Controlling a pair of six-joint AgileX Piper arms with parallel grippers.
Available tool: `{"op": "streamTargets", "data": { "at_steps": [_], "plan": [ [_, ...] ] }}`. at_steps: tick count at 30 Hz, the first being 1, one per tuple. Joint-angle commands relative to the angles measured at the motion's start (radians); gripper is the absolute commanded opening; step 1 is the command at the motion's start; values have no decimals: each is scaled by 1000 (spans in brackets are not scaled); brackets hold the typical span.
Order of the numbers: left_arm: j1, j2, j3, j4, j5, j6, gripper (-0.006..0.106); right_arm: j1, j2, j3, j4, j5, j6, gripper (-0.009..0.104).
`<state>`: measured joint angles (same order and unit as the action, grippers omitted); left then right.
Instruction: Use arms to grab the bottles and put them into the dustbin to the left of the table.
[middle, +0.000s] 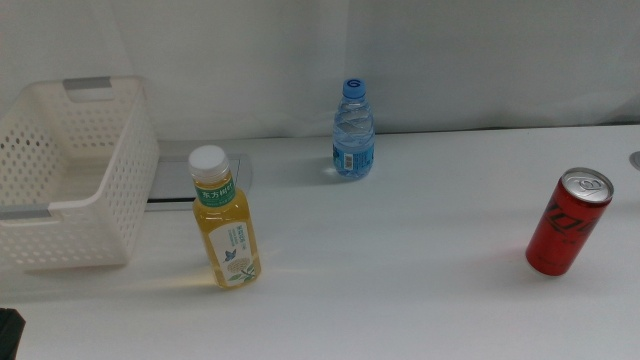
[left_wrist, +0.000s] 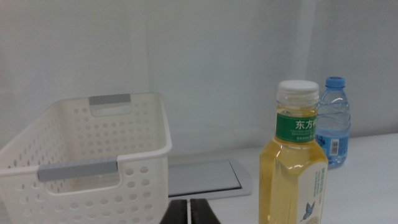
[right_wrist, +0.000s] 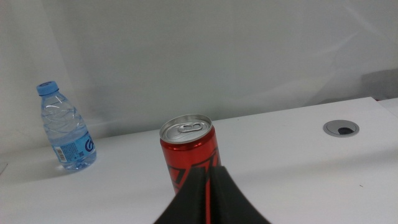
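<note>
White plastic, full of holes, makes up the basket we see at the left edge of the tabletop; it has grey handle bars and sits partly over a grey metal plate. Just to the right of the basket stands the tea bottle, upright, yellow with a white cap and a green label. Farther back, near the middle, the water bottle with its blue cap stands upright too. Well apart from both, toward the right edge, the red can stands upright.

We see the left gripper well above the tabletop, pointing between the basket and the tea bottle, its 2 jaws pressed together with only a thin slit between them and nothing held. The right gripper sits just in front of the can, its jaws likewise closed together on nothing. Only the left gripper reaches into the middle view.
</note>
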<state>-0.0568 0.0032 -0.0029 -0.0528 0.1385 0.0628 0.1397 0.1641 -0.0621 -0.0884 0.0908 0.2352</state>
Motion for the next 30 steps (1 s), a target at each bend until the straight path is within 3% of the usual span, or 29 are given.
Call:
{"op": "streamTargets", "data": {
  "at_steps": [1, 21, 24, 27, 30],
  "plan": [
    [-3, -35, 39, -5, -15, 0, -3, 2, -5, 5, -24, -3, -8, -3],
    [-3, -35, 39, -9, -53, -31, -1, 2, -5, 5, -24, 8, -8, 1],
    [-3, -32, 39, -9, -53, -70, 7, 2, -5, 5, -24, 8, -8, 15],
    [-3, -32, 39, -9, -53, -132, 30, 2, -5, 5, -24, 2, -8, 45],
    [-3, -32, 39, -9, -53, -241, 75, 2, -5, 5, -24, -19, -8, 82]
  ]
}}
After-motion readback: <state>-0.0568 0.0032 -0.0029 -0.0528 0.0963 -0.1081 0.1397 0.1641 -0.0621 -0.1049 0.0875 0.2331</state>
